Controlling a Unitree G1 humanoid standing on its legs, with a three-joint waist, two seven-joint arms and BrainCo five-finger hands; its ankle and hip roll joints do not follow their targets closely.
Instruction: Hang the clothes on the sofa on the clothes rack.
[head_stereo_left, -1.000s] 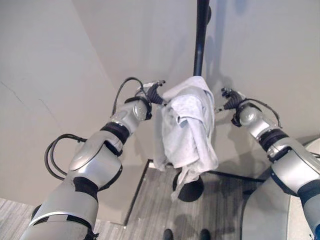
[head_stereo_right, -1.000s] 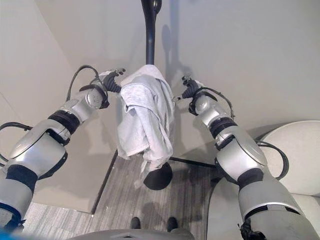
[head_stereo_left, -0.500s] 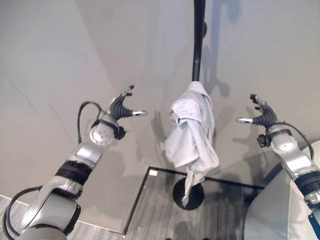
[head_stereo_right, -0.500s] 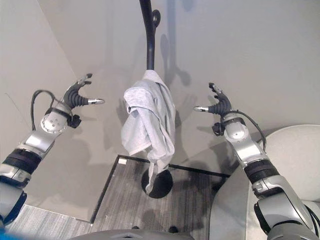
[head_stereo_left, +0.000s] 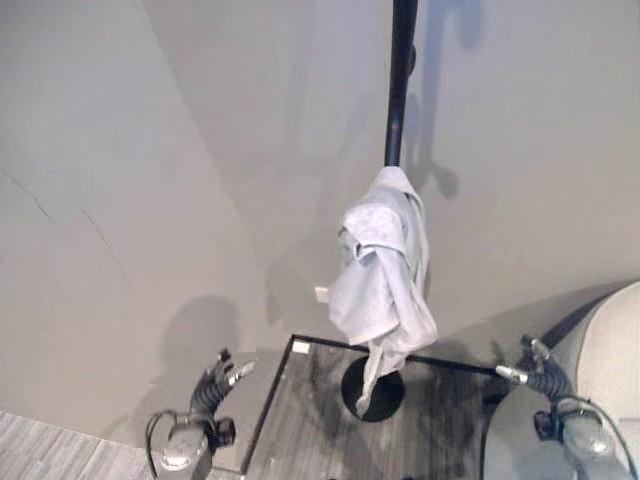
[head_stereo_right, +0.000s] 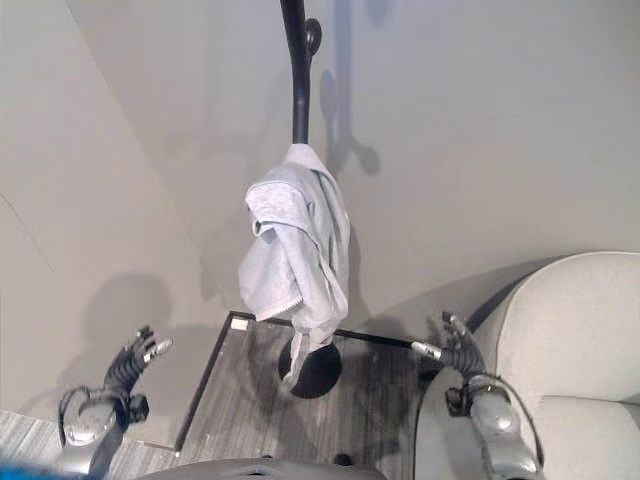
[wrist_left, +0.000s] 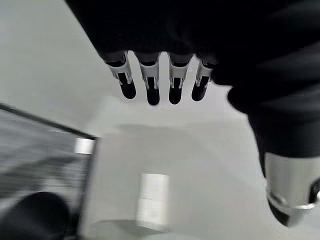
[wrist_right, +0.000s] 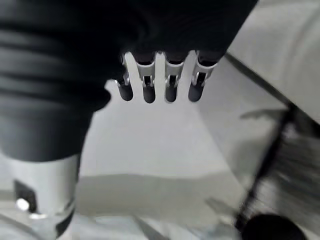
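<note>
Up and between both hands: light grey garment (head_stereo_left: 385, 265) hangs bunched on the black pole of the clothes rack (head_stereo_left: 400, 85), draped from a point partway up the pole, folds trailing down toward the round black base (head_stereo_left: 375, 385). A narrow strip of the cloth dangles lowest, in front of the base. Nothing is touching the garment, and it is well apart from either hand.

Left hand (head_stereo_left: 215, 380): low in the head views, well below and to the left of the garment, in front of the pale wall (head_stereo_left: 150, 150). Fingers straight and spread, thumb out to the side, holding nothing. In its wrist view the fingers (wrist_left: 150, 87) stand in an even row, uncurled, thumb off to one side, with wall and a piece of the striped grey floor (wrist_left: 35, 150) past them.

Right hand (head_stereo_right: 455, 350): low, below and to the right of the garment, just beside the rounded edge of the pale sofa (head_stereo_right: 570, 330). Fingers extended, thumb out, empty. In its wrist view the fingers (wrist_right: 170, 82) are straight and parallel, nothing between them and the thumb.

Rack base sits on the striped floor near the corner where the two walls meet, between the hands and beyond them.
</note>
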